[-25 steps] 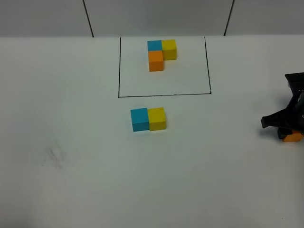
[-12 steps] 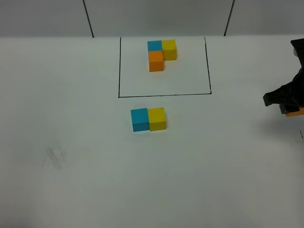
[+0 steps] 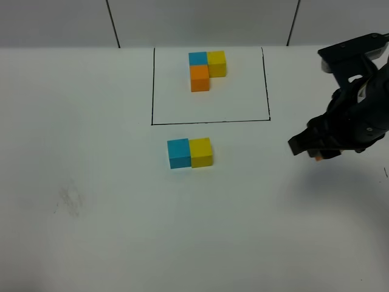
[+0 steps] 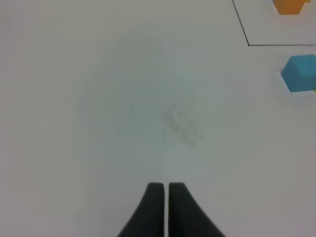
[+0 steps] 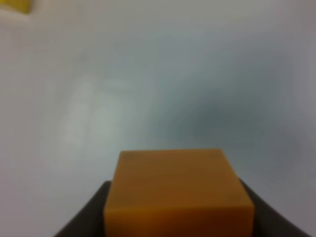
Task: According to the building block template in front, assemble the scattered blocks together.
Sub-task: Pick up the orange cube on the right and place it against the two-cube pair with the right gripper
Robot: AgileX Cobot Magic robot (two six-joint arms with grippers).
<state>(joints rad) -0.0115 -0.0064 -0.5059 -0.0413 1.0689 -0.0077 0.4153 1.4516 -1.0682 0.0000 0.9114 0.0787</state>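
Note:
The building block template [image 3: 206,68], a sky-blue, yellow and orange L, sits inside a black drawn rectangle at the back. Below the rectangle, the scattered sky-blue block [image 3: 179,152] and yellow block [image 3: 201,151] lie side by side, touching. My right gripper [image 3: 313,151] hovers to their right, above the table, shut on the orange block [image 5: 177,192]; only a sliver of that block [image 3: 318,157] shows from above. My left gripper [image 4: 165,202] is shut on nothing over bare table, and its view shows the sky-blue block [image 4: 301,73] far off. The left arm is outside the high view.
The white table [image 3: 91,182] carries a faint grey smudge [image 3: 70,198] at the left front. A wall with two dark vertical seams [image 3: 113,23] stands behind the table's far edge.
My right gripper has risen from the table at the right edge and travelled left towards the middle, carrying the orange block. The blue and yellow blocks have not moved.

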